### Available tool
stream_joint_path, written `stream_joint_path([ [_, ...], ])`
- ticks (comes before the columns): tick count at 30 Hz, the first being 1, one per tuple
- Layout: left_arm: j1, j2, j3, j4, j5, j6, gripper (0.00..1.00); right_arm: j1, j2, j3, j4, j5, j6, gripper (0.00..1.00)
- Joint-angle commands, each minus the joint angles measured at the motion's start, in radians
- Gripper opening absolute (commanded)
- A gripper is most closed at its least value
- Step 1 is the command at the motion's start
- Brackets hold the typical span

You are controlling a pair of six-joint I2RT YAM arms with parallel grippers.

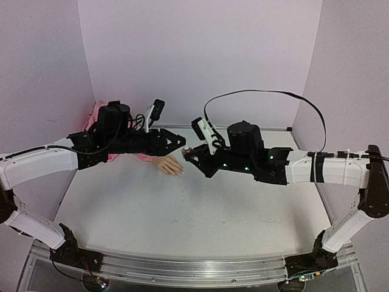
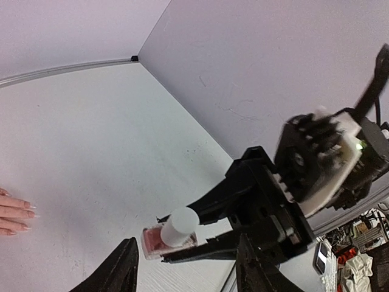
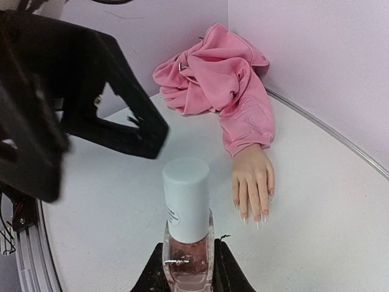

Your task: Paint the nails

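The mannequin hand (image 3: 252, 179) lies flat on the white table, its pink sleeve (image 3: 219, 85) bunched toward the back corner. Its pale pointed nails (image 3: 252, 216) face the near side. My right gripper (image 3: 188, 277) is shut on the glass base of a pinkish polish bottle (image 3: 187, 243), whose white cap (image 3: 186, 198) is on and upright. My left gripper (image 2: 188, 271) stands open just short of that cap (image 2: 179, 226), with nothing between its fingers (image 2: 124, 271). From above, the left gripper (image 1: 179, 141) and the right gripper (image 1: 189, 154) meet just right of the hand (image 1: 169, 164).
Lilac walls close the table in at the back and both sides, with a corner behind the sleeve (image 1: 97, 115). A black cable (image 1: 267, 92) arcs over the right arm. Bare white tabletop (image 1: 182, 219) lies between the grippers and the arm bases.
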State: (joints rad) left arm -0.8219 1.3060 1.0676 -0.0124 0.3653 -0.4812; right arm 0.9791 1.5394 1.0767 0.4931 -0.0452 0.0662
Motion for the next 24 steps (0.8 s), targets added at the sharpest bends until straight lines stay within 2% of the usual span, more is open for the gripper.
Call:
stream_joint_path([
  [1, -0.011, 0.033, 0.074, 0.026, -0.023, -0.018, 0.53, 0.041, 0.014, 0.078, 0.031, 0.106, -0.014, 0.00],
  [7, -0.030, 0.057, 0.090, 0.025, -0.050, 0.016, 0.36, 0.061, 0.028, 0.096, 0.024, 0.127, -0.023, 0.00],
  [10, -0.035, 0.059, 0.091, 0.025, -0.055, 0.038, 0.19, 0.065, 0.024, 0.096, 0.024, 0.133, -0.025, 0.00],
  [12, -0.038, 0.060, 0.091, 0.025, -0.047, 0.050, 0.13, 0.065, 0.022, 0.096, 0.026, 0.141, -0.022, 0.00],
  [17, -0.041, 0.075, 0.096, 0.026, 0.086, 0.106, 0.03, 0.064, -0.004, 0.096, 0.042, 0.046, -0.026, 0.00],
  [20, -0.042, 0.081, 0.104, 0.026, 0.237, 0.184, 0.00, 0.036, -0.033, 0.088, 0.051, -0.200, -0.050, 0.00],
  [22, -0.042, 0.075, 0.114, 0.026, 0.404, 0.244, 0.00, 0.005, -0.055, 0.075, 0.059, -0.480, -0.058, 0.00],
  [24, -0.043, 0.061, 0.122, 0.029, 0.604, 0.316, 0.00, -0.022, -0.073, 0.048, 0.100, -0.836, -0.096, 0.00],
])
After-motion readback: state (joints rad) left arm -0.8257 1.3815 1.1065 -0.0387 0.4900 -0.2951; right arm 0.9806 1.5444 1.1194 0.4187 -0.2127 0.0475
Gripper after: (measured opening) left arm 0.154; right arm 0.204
